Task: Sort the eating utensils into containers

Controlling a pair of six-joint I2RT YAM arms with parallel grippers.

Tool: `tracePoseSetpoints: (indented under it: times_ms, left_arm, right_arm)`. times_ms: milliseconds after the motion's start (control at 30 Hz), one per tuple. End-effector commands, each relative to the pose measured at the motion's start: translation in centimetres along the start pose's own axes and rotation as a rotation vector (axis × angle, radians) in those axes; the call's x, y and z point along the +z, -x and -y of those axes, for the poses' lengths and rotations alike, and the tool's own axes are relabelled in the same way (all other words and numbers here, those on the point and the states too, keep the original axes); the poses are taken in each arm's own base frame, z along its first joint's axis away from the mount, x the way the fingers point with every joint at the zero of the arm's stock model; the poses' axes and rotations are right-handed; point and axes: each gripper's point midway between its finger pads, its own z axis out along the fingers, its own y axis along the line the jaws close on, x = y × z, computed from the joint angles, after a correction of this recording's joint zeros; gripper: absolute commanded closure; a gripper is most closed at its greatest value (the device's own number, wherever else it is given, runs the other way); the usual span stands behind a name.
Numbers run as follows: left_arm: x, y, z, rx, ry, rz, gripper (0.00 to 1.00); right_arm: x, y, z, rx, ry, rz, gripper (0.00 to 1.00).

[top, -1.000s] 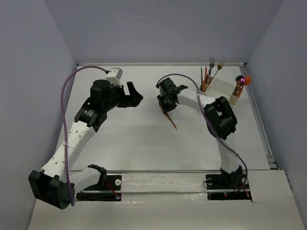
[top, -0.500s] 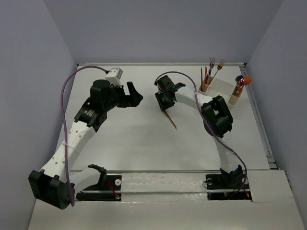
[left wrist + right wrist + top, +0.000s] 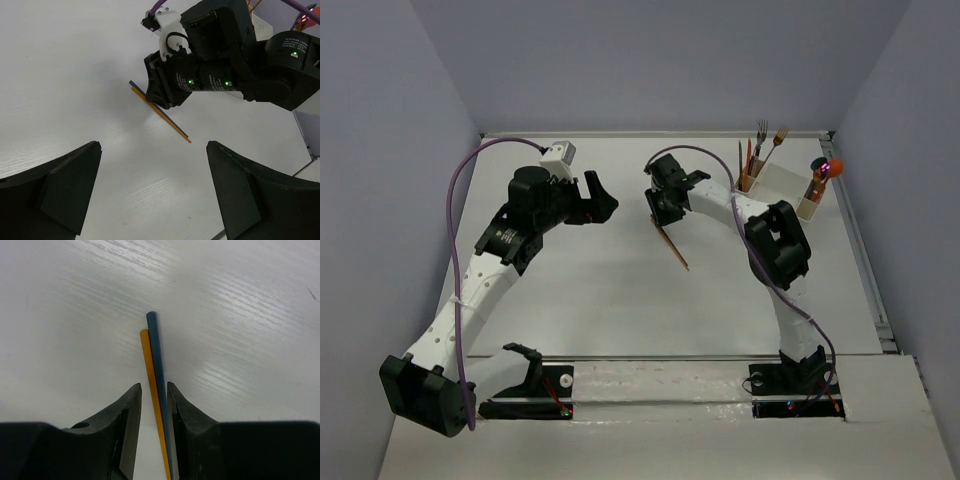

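Observation:
Two thin sticks, one orange (image 3: 149, 365) and one teal (image 3: 155, 347), lie side by side on the white table; the top view shows them (image 3: 673, 249) mid-table, as does the left wrist view (image 3: 167, 119). My right gripper (image 3: 154, 386) sits low over their far end (image 3: 663, 213), jaws narrowly apart and straddling both; the right finger touches the teal stick and a thin gap shows beside the orange one. My left gripper (image 3: 603, 200) is open and empty (image 3: 154, 145), hovering left of them. The white bin (image 3: 782, 182) with tan cups stands at the back right.
Forks and sticks (image 3: 762, 145) stand in the left tan cup (image 3: 746, 183). Orange and purple spoons (image 3: 825, 168) stand in the right cup (image 3: 809, 207). Grey walls close in the table at the back and both sides. The right arm (image 3: 240, 75) fills the left wrist view's upper right.
The right gripper has shifted slightly towards the back left along the sticks. The sticks and the left arm have not moved.

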Motion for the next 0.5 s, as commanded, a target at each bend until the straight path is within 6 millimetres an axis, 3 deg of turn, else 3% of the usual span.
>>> tracePoseSetpoints:
  times_ms: [0,467]
  left_arm:
    - [-0.8,0.9,0.9,0.013,-0.033,0.042,0.01]
    - [-0.7,1.0,1.0,0.020,-0.040,0.043,0.01]
  right_arm:
    - [-2.3,1.5,-0.1,0.041,0.017,0.063,0.70]
    - [0.1,-1.9,1.8,0.038,-0.075,-0.022,0.81]
